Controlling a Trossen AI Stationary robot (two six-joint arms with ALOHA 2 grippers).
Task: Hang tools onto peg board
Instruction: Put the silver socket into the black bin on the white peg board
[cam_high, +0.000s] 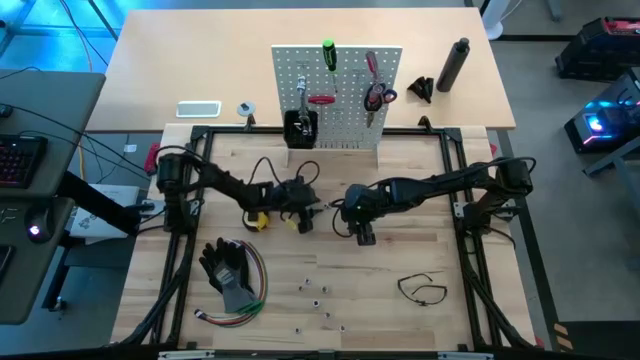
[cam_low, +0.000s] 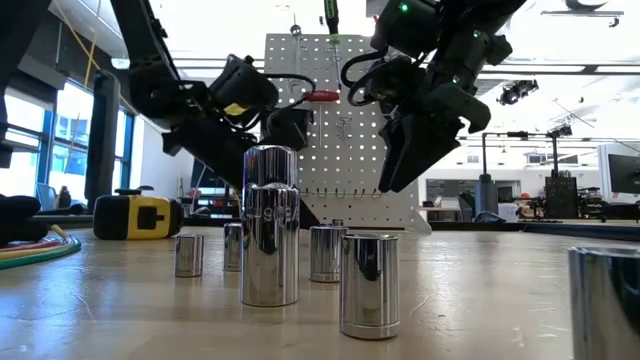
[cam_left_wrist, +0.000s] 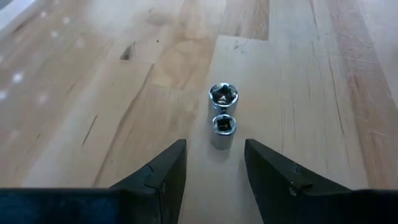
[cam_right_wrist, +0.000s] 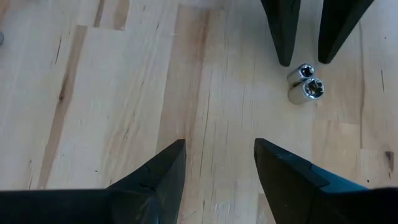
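Spanning pale wooden tabletop (cam_high: 400, 320), chrome sockets (cam_left_wrist: 222, 115) scattered, both hands (cam_left_wrist: 214, 165) (cam_right_wrist: 219, 163) parted and empty, bright workshop windows behind.

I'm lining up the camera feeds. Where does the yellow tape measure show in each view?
High view: the yellow tape measure lies left of centre, lower than the peg board in the picture.
Low view: far left, left of the peg board.
Left wrist view: not in it.
Right wrist view: not in it.
Shared landmark: the peg board, seen in the high and low views only.
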